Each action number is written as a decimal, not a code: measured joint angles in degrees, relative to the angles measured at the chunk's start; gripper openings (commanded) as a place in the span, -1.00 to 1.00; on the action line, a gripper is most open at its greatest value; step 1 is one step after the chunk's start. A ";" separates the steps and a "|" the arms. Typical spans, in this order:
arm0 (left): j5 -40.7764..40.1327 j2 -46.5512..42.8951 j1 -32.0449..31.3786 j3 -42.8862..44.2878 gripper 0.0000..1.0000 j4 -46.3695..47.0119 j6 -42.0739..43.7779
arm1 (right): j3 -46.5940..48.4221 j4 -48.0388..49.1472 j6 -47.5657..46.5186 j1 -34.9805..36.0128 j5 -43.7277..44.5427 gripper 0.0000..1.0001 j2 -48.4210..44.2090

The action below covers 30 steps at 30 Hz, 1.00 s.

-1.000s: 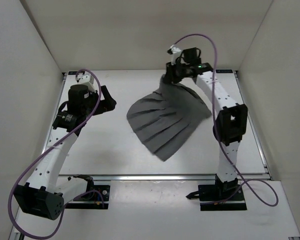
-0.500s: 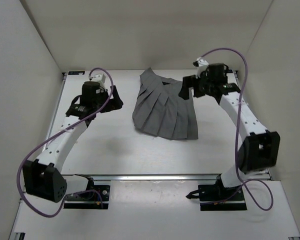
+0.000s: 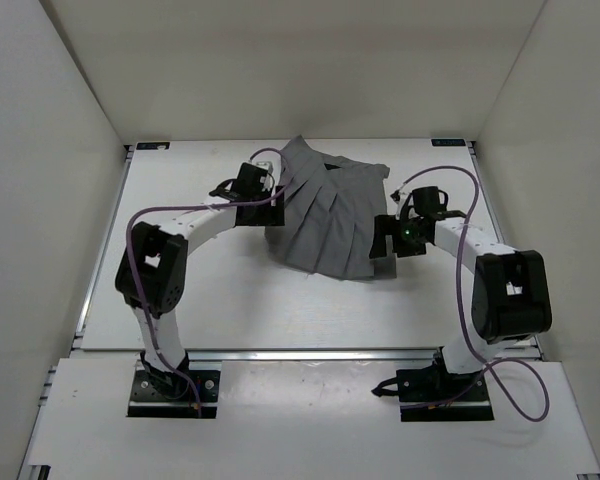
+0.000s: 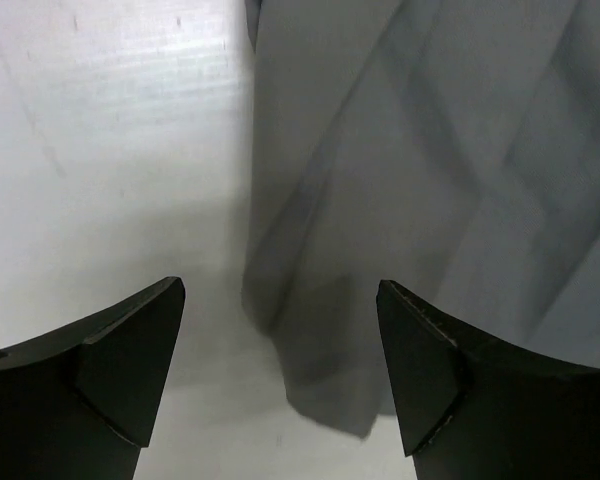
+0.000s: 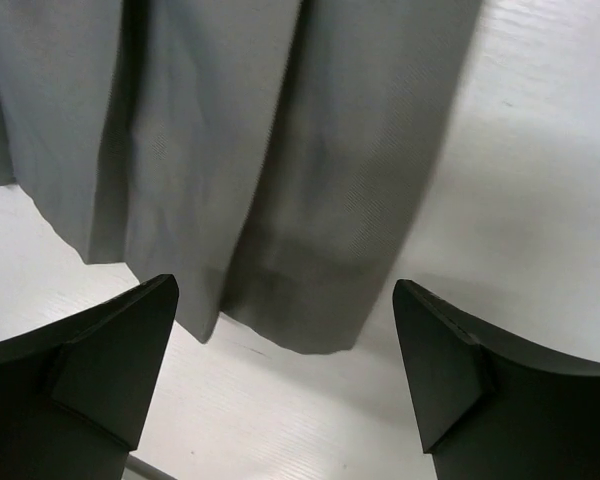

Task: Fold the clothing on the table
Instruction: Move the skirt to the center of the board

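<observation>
clothing (image 3: 325, 215) out of right pincer (image 5: 285, 335), now flat on table (image 3: 210, 300), left pincer (image 4: 280, 335) at its edge

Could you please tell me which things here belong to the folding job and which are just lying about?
For the job: clothing, table, left gripper, right gripper.
Just there: purple cables, walls, base plates.

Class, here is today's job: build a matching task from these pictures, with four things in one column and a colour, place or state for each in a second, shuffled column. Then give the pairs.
Column one
1. clothing
2. left gripper
3. right gripper
4. table

Column two
A. open, at the clothing's near right corner
B. white and flat
C. grey, pleated, lying spread out
D. open, at the clothing's left edge

Pairs: 1-C, 2-D, 3-A, 4-B
</observation>
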 measured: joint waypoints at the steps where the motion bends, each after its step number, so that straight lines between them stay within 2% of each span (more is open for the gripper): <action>1: -0.22 1.38 0.00 1.09 0.63 0.28 -0.07 | -0.04 0.31 0.17 0.39 0.00 0.62 0.22; 4: -0.74 5.05 0.00 4.98 0.39 0.39 0.00 | 0.24 2.01 0.72 1.07 -0.02 0.39 1.75; 9: -0.70 8.37 -0.33 7.43 0.08 0.90 -0.09 | 0.48 3.26 1.77 1.31 0.17 0.20 4.61; 12: -0.74 8.96 -0.42 7.43 -0.40 0.72 -0.31 | 0.48 3.91 2.51 1.31 0.15 0.15 4.81; 13: -0.72 9.05 -0.42 7.43 -0.51 0.76 -0.44 | 0.48 4.35 2.62 1.29 0.17 0.08 4.81; 15: -0.63 9.18 -0.39 7.43 -0.94 0.83 -0.55 | 0.48 4.70 2.78 1.09 0.22 -0.07 4.81; 16: -0.61 9.22 -0.39 7.37 -1.00 0.96 -0.70 | 0.48 4.87 2.91 0.92 0.17 -0.13 4.81; 18: -0.63 9.27 -0.37 7.06 -1.00 1.36 -0.50 | 0.48 5.18 3.17 0.26 0.13 -0.22 4.94; 24: -0.66 9.25 -0.55 4.39 -1.00 2.03 -0.44 | 0.50 5.92 4.04 -1.09 -0.07 -0.26 6.54; 27: -1.09 8.85 -1.53 1.77 -1.00 1.79 -0.44 | 0.50 6.01 4.15 -1.38 -0.13 -0.39 6.62; 30: -1.14 6.16 -3.06 -2.78 -1.00 1.73 -1.05 | 0.39 6.10 4.17 -1.64 -0.39 -0.73 6.62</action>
